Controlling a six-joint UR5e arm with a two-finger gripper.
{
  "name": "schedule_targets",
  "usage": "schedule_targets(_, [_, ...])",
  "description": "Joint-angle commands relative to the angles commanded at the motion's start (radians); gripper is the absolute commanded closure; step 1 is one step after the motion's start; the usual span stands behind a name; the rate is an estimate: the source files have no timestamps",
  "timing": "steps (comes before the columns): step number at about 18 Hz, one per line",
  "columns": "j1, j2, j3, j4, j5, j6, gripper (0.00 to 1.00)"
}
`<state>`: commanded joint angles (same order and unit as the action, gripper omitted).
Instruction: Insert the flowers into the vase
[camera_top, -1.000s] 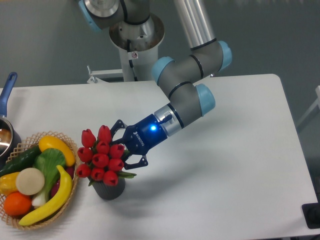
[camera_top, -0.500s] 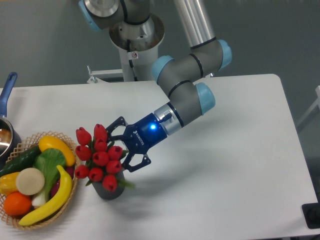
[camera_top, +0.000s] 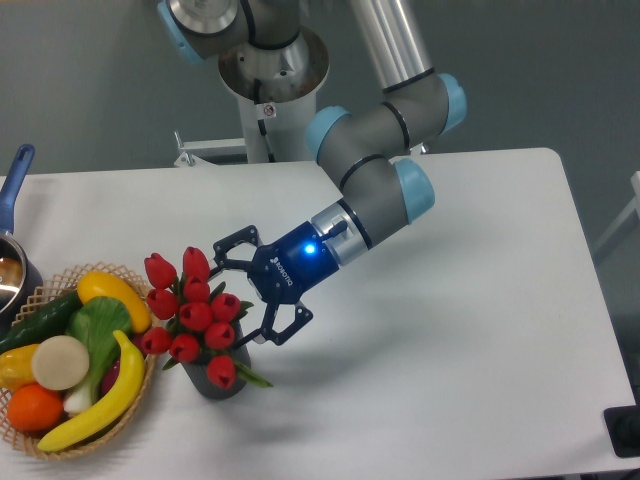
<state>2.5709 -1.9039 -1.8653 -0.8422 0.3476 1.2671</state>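
Note:
The flowers (camera_top: 192, 314), a bunch of glossy red tulip buds with green stems, stand with their stems down in the vase (camera_top: 222, 382) and lean to the left. The vase is a small dark cylinder on the white table, left of centre near the front; most of it is hidden by the buds. My gripper (camera_top: 246, 294) is just to the right of the bunch. It is open, with one finger (camera_top: 228, 243) above and the other (camera_top: 285, 327) below, and neither is closed on the stems.
A wicker basket (camera_top: 137, 385) of toy fruit and vegetables sits close to the left of the vase. A blue-handled pot (camera_top: 14, 182) is at the far left edge. The arm's base (camera_top: 272, 70) stands at the back of the table (camera_top: 450, 350).
The fingers have spread wider and let go of the bunch. The flowers have tipped to the left and sunk a little in the vase. The gripper has drawn back slightly to the right.

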Motion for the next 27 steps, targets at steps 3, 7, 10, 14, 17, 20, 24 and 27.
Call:
schedule_targets(3, [0.003,0.061,-0.002,-0.002,0.112,-0.005,0.00])
schedule_targets(7, [0.043,0.124,0.009,-0.003,0.259,-0.005,0.00])
schedule_targets(10, [0.048,0.149,0.072,0.000,0.367,-0.005,0.00])
schedule_targets(14, [0.058,0.209,0.089,-0.006,0.635,-0.011,0.00])
schedule_targets(17, [0.113,0.273,0.083,-0.029,0.767,-0.005,0.00])
schedule_targets(20, [0.147,0.342,0.087,-0.092,0.830,0.002,0.00])
schedule_targets(24, [0.178,0.384,0.095,-0.201,0.968,0.160,0.00])
schedule_targets(27, [0.216,0.402,0.118,-0.290,0.993,0.306,0.00])
